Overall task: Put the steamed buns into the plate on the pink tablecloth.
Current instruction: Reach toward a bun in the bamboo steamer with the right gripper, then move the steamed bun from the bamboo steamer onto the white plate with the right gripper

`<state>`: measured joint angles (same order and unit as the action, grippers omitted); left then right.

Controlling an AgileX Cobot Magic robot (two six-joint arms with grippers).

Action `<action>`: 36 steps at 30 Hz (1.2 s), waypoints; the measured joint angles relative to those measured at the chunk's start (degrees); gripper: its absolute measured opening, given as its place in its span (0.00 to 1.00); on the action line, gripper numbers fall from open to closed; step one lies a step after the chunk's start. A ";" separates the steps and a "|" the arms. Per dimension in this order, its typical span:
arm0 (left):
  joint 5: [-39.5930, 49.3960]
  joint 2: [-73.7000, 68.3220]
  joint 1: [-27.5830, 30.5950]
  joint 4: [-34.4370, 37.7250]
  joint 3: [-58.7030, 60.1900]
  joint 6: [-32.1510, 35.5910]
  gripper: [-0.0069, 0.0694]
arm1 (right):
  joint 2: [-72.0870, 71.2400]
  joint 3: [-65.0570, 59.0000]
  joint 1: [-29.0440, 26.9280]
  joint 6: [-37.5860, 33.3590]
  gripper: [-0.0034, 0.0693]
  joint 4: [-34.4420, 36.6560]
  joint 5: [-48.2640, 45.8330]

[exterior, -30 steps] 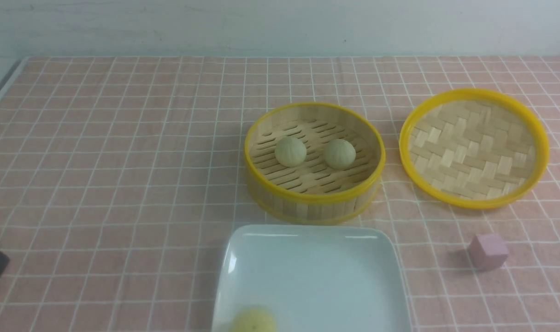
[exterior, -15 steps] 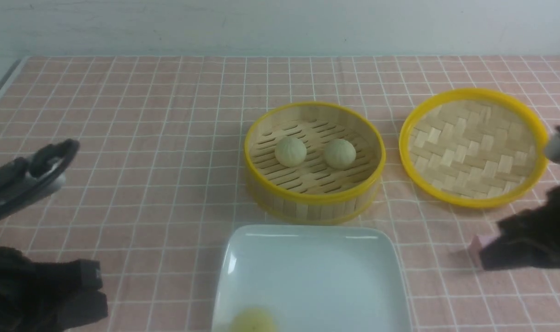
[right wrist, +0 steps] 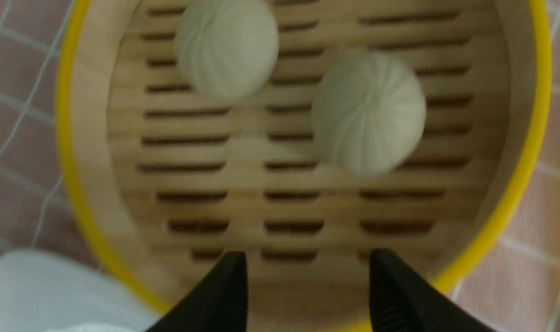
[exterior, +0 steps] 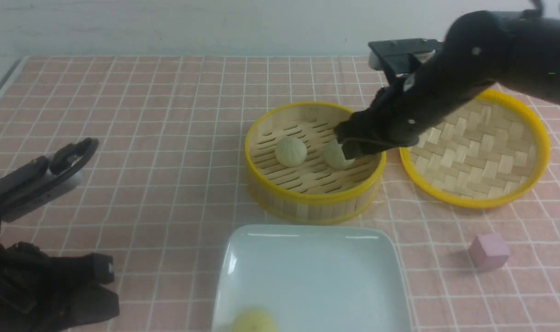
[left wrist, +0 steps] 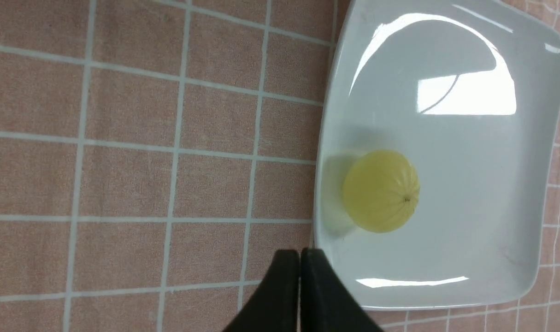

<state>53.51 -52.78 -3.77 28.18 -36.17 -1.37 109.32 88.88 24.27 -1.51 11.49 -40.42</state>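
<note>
Two buns point(exterior: 290, 151) point(exterior: 336, 159) in one steamer point(exterior: 307, 201), a third bun point(exterior: 253, 322) on one plate point(exterior: 307, 231); the right pincer point(right wrist: 307, 259) gapes wide over the steamer, the left pincer point(left wrist: 300, 251) pinched together, empty.

2 buns point(right wrist: 368, 113) in steamer point(right wrist: 67, 138), pincer point(right wrist: 308, 256) spread

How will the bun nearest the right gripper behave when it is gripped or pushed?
The bun is round and lies loose on the steamer slats, so a sideways push would likely roll it. Its matte, pleated surface looks soft, so a hard squeeze may dent it.
</note>
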 joint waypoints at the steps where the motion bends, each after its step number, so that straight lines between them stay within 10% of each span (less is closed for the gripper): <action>1: -0.25 0.00 0.00 0.00 0.00 0.00 0.14 | 2.55 1.63 0.00 0.60 0.56 -1.14 0.88; 5: -1.08 0.00 0.00 0.00 0.00 0.00 0.15 | 10.35 7.86 -0.37 3.61 0.56 -4.76 3.06; 11: -0.62 0.00 0.00 0.20 0.00 -1.94 0.16 | 13.48 12.48 -0.59 5.34 0.15 -5.32 -1.22; 15: -0.35 0.00 0.00 0.26 0.00 -3.12 0.16 | 6.75 14.62 -0.62 3.46 0.06 -5.54 -12.86; 21: -0.16 0.00 0.00 0.62 0.00 -3.31 0.18 | -9.52 2.92 1.30 2.24 0.06 1.58 -20.85; 27: -0.80 0.00 0.00 1.42 0.00 -3.31 0.18 | -12.66 -19.91 6.61 2.60 0.08 6.51 -8.49; 36: -11.53 0.00 0.00 2.03 -0.11 -4.40 0.24 | -9.63 -28.57 6.75 4.04 0.50 9.93 2.45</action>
<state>41.98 -52.78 -3.77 30.22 -36.28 -5.76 99.69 60.31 31.01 2.53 21.42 -37.97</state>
